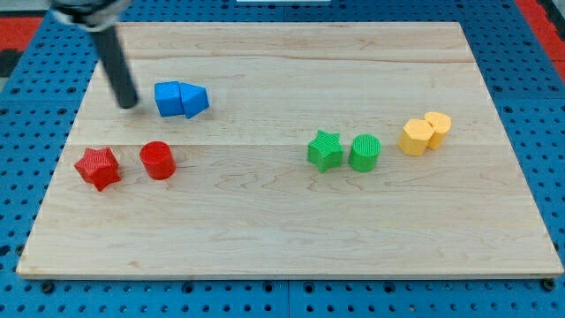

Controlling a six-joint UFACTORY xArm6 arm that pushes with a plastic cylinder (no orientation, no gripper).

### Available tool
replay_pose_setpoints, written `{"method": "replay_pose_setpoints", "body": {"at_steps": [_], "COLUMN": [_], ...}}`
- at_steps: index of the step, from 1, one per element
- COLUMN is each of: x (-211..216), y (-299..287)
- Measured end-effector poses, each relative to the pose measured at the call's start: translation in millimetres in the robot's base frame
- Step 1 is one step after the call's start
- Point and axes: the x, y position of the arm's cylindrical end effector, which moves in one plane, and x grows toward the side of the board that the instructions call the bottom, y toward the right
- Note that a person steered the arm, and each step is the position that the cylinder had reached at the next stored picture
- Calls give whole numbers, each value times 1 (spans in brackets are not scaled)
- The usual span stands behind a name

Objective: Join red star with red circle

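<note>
The red star [97, 167] lies near the board's left edge. The red circle [158, 160] stands just to its right, with a small gap between them. My tip [129, 103] is above both, towards the view's top, roughly over the gap between them and just left of the blue blocks. It touches no block.
A blue cube [169, 99] and a blue pointed block [195, 100] sit together right of my tip. A green star [325, 150] and a green circle [364, 152] sit mid-right. Two yellow blocks [425, 133] sit at the right. The wooden board [282, 238] has blue pegboard around it.
</note>
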Motion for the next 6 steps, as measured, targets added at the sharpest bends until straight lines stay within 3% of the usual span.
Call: {"method": "replay_pose_setpoints", "body": {"at_steps": [2, 6], "x": [96, 137], "y": [-30, 5]}}
